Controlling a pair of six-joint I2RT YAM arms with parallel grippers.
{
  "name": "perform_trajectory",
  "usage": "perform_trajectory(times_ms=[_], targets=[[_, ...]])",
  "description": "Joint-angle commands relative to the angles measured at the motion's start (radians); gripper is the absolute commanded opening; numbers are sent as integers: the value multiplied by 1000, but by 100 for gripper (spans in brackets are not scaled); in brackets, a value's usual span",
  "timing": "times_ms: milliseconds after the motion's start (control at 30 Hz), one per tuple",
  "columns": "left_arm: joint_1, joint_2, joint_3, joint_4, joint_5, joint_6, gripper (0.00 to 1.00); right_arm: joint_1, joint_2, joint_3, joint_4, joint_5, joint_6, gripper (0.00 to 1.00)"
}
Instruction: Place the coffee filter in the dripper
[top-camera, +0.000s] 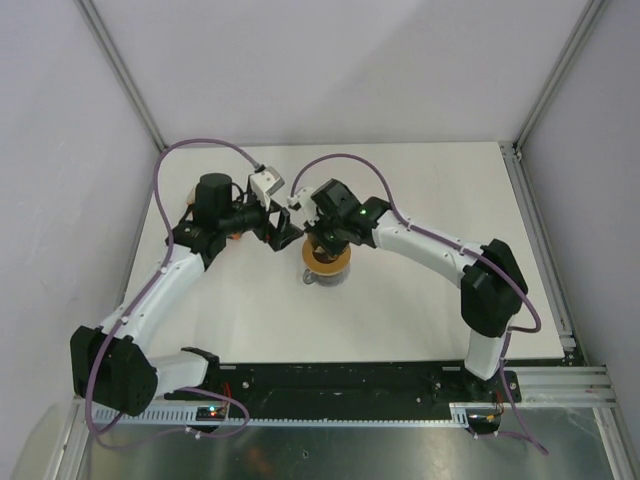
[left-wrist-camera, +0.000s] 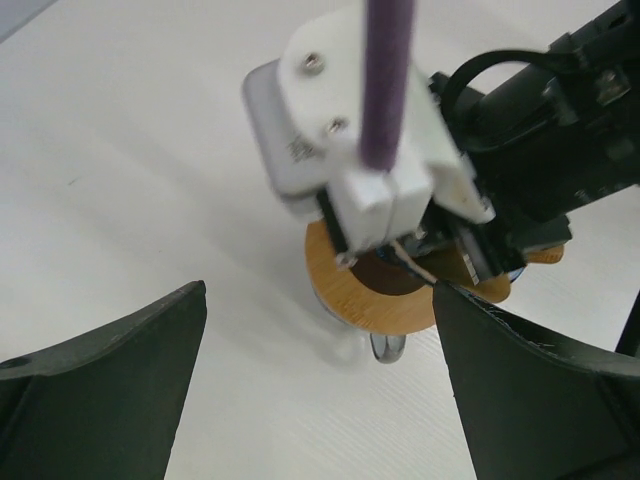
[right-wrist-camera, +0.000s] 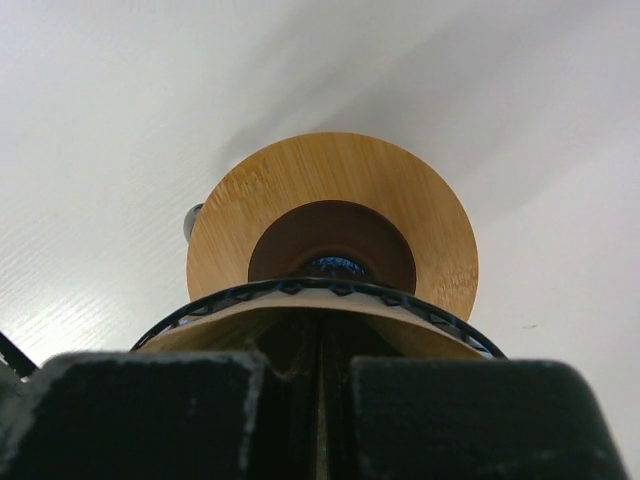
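Note:
The blue ribbed dripper (right-wrist-camera: 290, 288) shows its dark rim as an arc right in front of my right gripper (right-wrist-camera: 322, 400). Its blue tip sits in the dark hole of the flat wooden ring (right-wrist-camera: 330, 170). The light-brown coffee filter (right-wrist-camera: 440, 335) lies inside the dripper's cone. My right gripper's fingers are together on a thin edge of the filter, reaching down into the cone. In the top view this gripper (top-camera: 322, 240) hangs over the ring (top-camera: 327, 266). My left gripper (top-camera: 284, 232) is open and empty just left of it, and also shows in the left wrist view (left-wrist-camera: 320, 390).
The wooden ring (left-wrist-camera: 365, 300) rests on a grey mug whose handle (left-wrist-camera: 388, 348) sticks out toward the near side. A bit of orange (top-camera: 234, 237) shows under the left arm. White table (top-camera: 420, 190) with raised side rails; the grippers are close together.

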Motion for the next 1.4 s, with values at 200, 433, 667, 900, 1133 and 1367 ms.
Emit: perform_trajectory(times_ms=[200, 433, 667, 900, 1133, 1367], targets=[[8, -10, -38, 22, 109, -74, 100, 39, 128, 34, -114, 57, -3, 0], [26, -22, -47, 23, 168, -135, 100, 40, 149, 49, -122, 51, 0, 0], [37, -21, -42, 23, 174, -129, 99, 61, 123, 190, -189, 69, -17, 2], [37, -18, -49, 22, 167, -121, 99, 64, 95, 298, -222, 108, -45, 10], [37, -13, -58, 22, 166, -111, 97, 60, 89, 342, -234, 95, -57, 13], [37, 6, -60, 23, 145, -88, 94, 46, 47, 336, -215, 81, -50, 16]])
